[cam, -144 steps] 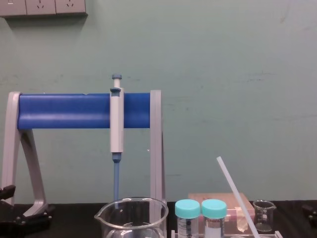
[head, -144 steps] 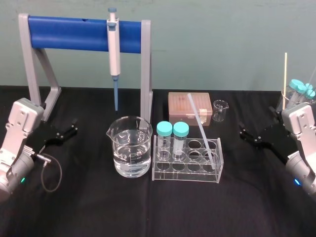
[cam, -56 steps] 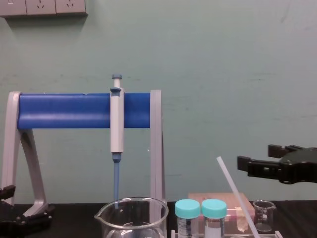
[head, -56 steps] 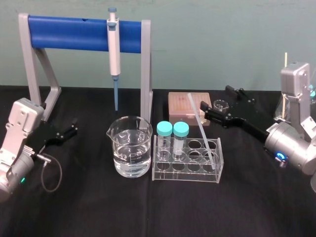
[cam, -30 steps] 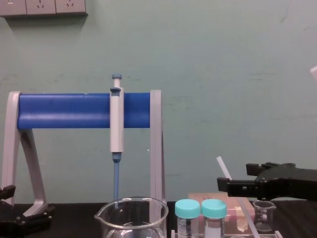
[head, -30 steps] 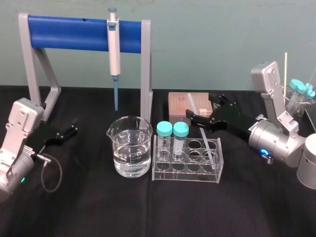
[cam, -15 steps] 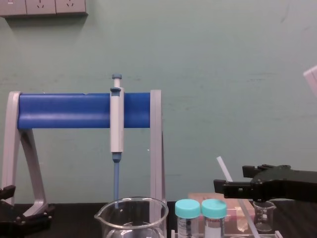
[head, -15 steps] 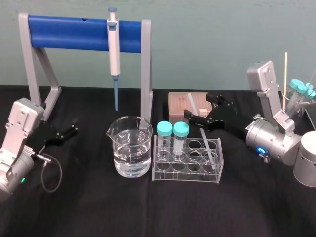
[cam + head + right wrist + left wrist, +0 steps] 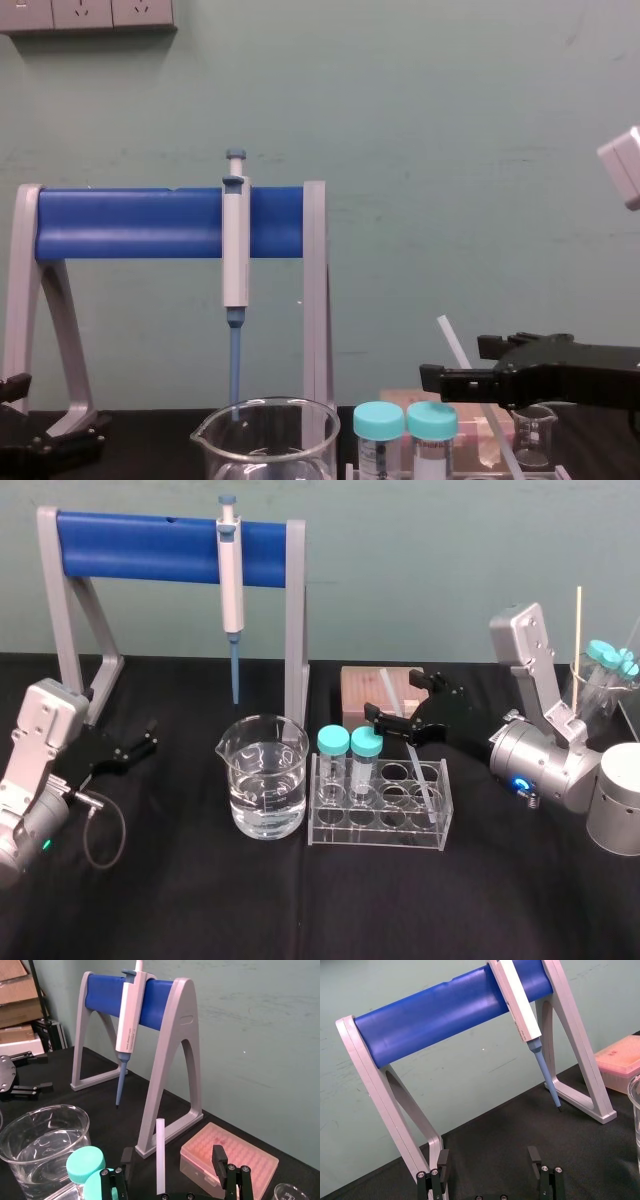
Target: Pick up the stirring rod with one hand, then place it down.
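Both right gripper (image 9: 393, 696) fingers (image 9: 218, 1156) (spread) newly flank the stirring rod (image 9: 412, 752).

Lit evenly and fairly brightly by diffuse light from above. Pale sheen along the top of the blue bar (image 9: 150, 540); small highlights on the glass beaker (image 9: 262, 780) and clear tube rack (image 9: 380, 832).

Pale green wall (image 9: 450, 150) with white sockets (image 9: 85, 14) behind a black-covered table (image 9: 200, 910), cardboard boxes (image 9: 20, 1010) stacked nearby
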Robot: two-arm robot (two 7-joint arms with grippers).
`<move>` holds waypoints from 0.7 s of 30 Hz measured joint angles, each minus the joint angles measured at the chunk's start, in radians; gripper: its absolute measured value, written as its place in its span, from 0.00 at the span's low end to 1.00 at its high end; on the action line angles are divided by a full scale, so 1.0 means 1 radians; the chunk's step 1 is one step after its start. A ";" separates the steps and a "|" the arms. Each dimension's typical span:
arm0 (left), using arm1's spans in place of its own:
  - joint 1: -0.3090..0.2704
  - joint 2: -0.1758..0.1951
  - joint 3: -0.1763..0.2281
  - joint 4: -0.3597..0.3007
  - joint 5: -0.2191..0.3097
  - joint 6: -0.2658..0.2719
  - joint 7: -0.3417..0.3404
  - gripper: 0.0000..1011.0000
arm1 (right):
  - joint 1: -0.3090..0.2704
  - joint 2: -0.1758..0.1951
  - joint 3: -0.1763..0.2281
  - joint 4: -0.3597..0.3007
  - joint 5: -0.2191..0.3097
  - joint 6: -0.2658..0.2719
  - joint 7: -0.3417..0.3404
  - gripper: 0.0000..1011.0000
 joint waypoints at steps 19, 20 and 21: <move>0.000 0.000 0.000 0.000 0.000 0.000 0.000 0.99 | -0.002 0.000 -0.001 -0.006 -0.006 -0.005 -0.005 0.82; 0.000 0.000 0.000 0.000 0.000 0.000 0.000 0.99 | -0.002 0.000 -0.001 -0.006 -0.006 -0.005 -0.005 0.78; 0.000 0.000 0.000 0.000 0.000 0.000 0.000 0.99 | -0.002 0.000 -0.001 -0.005 -0.006 -0.005 -0.005 0.75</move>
